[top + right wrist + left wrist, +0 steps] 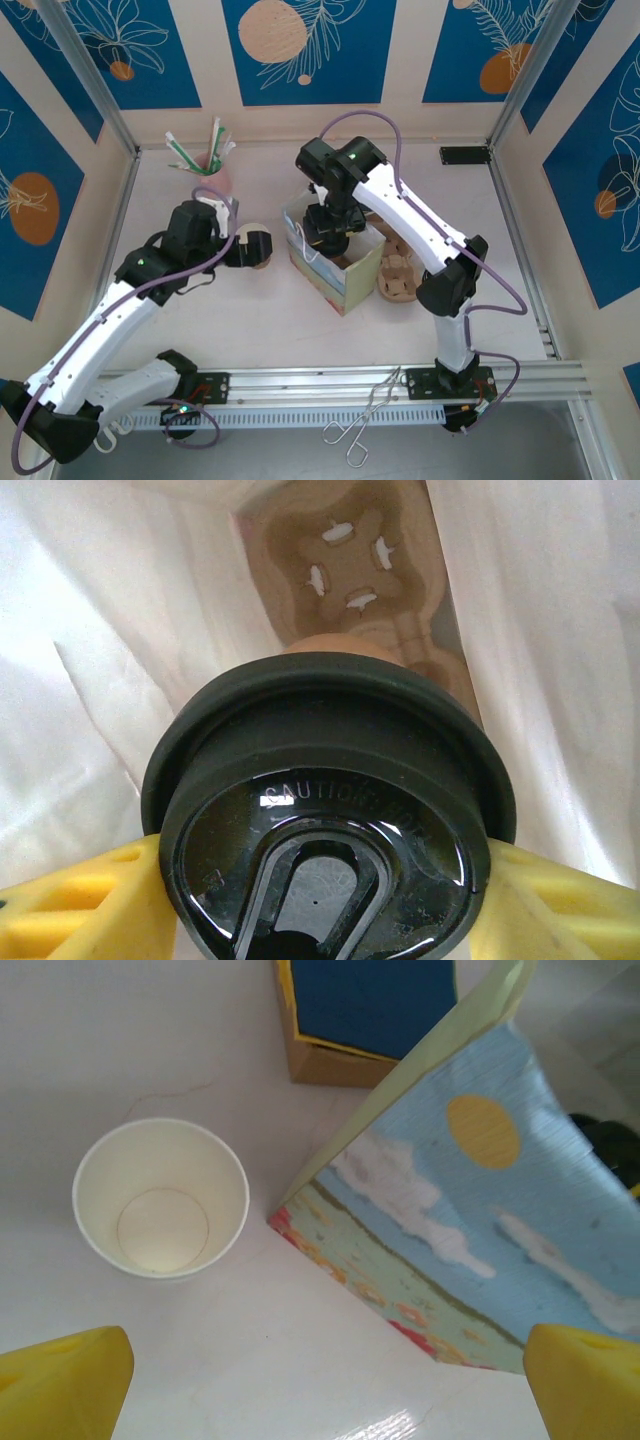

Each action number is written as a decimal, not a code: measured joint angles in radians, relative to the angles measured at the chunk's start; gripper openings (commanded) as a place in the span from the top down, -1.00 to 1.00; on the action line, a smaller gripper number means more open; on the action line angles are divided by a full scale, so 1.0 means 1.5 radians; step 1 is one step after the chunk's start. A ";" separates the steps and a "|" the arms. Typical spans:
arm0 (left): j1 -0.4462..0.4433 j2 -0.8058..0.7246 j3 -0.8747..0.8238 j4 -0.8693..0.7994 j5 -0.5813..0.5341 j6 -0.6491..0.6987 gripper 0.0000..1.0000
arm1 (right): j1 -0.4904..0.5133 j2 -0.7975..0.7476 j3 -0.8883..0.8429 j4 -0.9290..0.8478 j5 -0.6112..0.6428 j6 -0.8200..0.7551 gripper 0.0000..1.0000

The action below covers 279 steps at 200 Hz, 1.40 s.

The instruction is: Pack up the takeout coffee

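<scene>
1. My right gripper (320, 905) is clamped on the takeout coffee (330, 810), a yellow finger on either side of the black lid.
2. The cup hangs upright inside the open top of the paper bag (100, 680), white walls around it and a brown cup carrier (340, 540) lying on the bag's floor well below.
3. My left gripper (322, 1385) stands with its fingers wide apart and holds nothing. It hovers over the table beside the bag, near an empty lidless cup (160, 1198).
4. I judge the cup a light, soft load: thin kraft walls that would buckle under a hard squeeze. I cannot tell whether there is liquid inside.
5. The glossy lid looks slippery and only pressed on, so I would not carry by the lid alone.
6. The best hold, I judge, is at the rolled rim, where lid and paper stiffen each other.
</scene>
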 measured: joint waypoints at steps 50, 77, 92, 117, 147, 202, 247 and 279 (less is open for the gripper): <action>0.002 0.011 0.019 -0.016 0.000 -0.031 -1.00 | 0.000 0.007 -0.002 -0.001 -0.005 0.010 -0.31; 0.003 0.015 0.032 -0.032 0.001 -0.038 -1.00 | 0.000 0.005 -0.026 0.000 -0.005 0.014 -0.30; 0.003 0.020 0.045 -0.034 0.003 -0.043 -1.00 | 0.000 -0.001 -0.051 0.001 -0.005 0.015 -0.30; 0.004 0.021 0.049 -0.033 0.008 -0.051 -1.00 | 0.000 -0.022 -0.102 0.002 -0.005 0.018 -0.30; 0.004 0.021 0.049 -0.032 0.010 -0.062 -1.00 | -0.002 -0.050 -0.143 -0.001 -0.005 0.020 -0.30; 0.004 0.021 0.049 -0.032 0.020 -0.064 -1.00 | -0.002 -0.057 -0.178 0.001 -0.004 0.006 -0.29; 0.004 0.043 0.049 -0.029 0.049 -0.075 -1.00 | 0.016 -0.057 -0.178 0.003 0.011 -0.019 -0.29; 0.004 0.094 0.048 -0.030 0.076 -0.081 -1.00 | 0.025 -0.057 -0.178 0.005 0.023 -0.032 -0.29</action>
